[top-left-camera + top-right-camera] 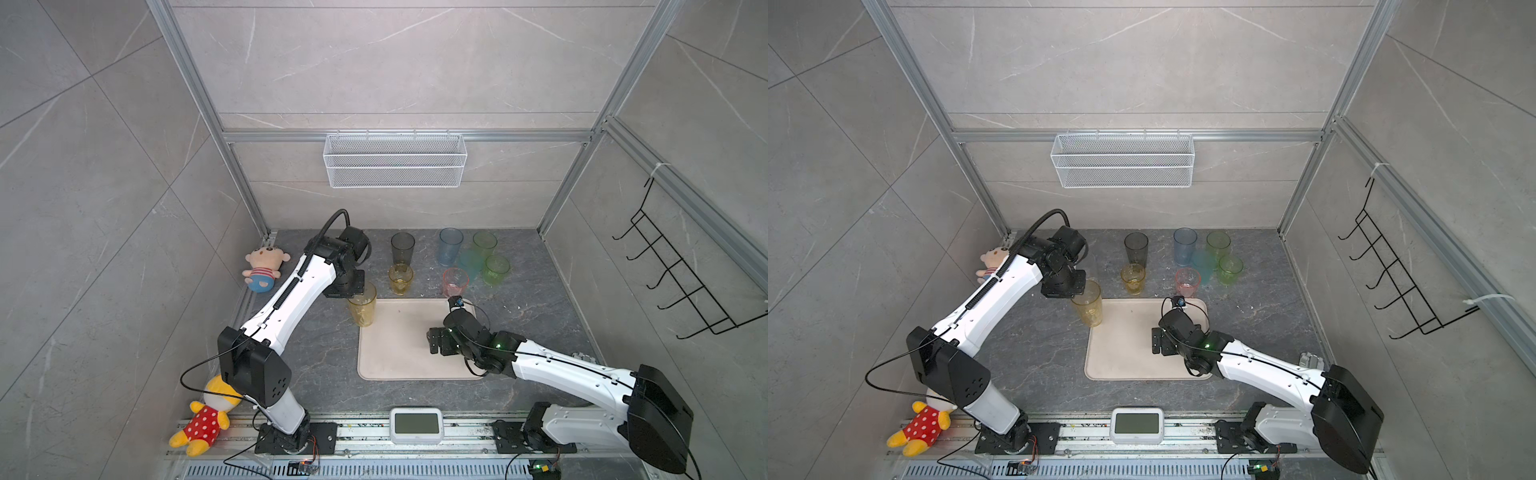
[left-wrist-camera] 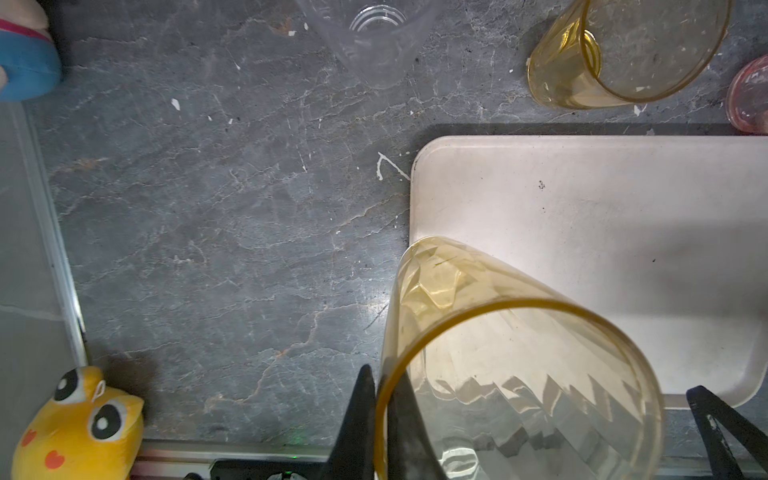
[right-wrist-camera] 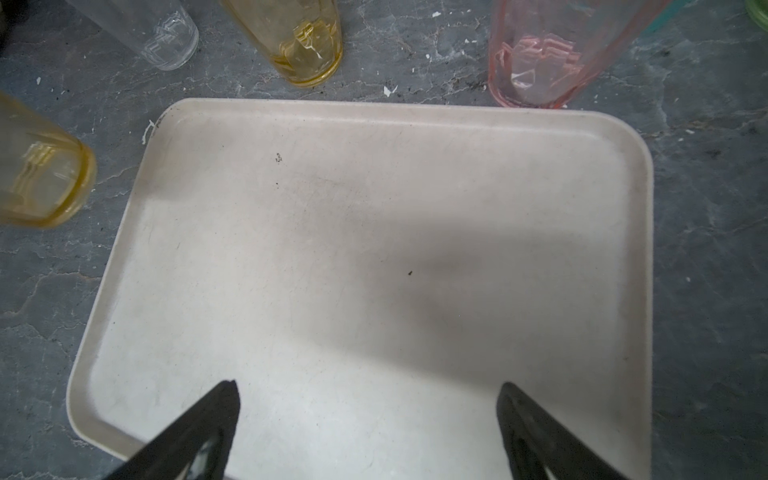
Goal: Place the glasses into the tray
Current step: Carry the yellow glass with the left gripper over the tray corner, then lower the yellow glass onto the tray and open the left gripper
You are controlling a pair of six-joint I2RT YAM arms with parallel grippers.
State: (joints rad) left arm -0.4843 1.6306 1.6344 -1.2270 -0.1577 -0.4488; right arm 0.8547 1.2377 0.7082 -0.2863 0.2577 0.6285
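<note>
**Booth:** What are you holding, and where is it sitting?

**Me:** I'm pinching the amber tumbler (image 1: 362,309) by its rim. My left gripper (image 2: 382,386) is clamping tight on the wall, one side inside the mouth and one outside. The tumbler is hanging upright, mouth up, with its long axis running straight down from the gripper.

**Booth:** And the tray?

**Me:** The tray (image 1: 395,357) is lying directly to the right of the tumbler. The base is sitting right at the tray's left edge, by its far-left corner. I'm not managing to tell whether it's over the rim or just outside, or whether it's clearing the tabletop (image 1: 324,357).

**Booth:** So which way are you heading?

**Me:** I'm judging a short carry to the right, inward over the tray, then straight down.

**Booth:** What's your other arm doing?

**Me:** My right gripper (image 3: 368,388) is hovering over the tray's right part, jaws spread wide and holding nothing. It's sitting nearer the pink tumbler (image 1: 455,281). That one is standing just beyond the tray's far edge, like the yellow tumbler (image 1: 400,279), and both are outside the tray.
</note>
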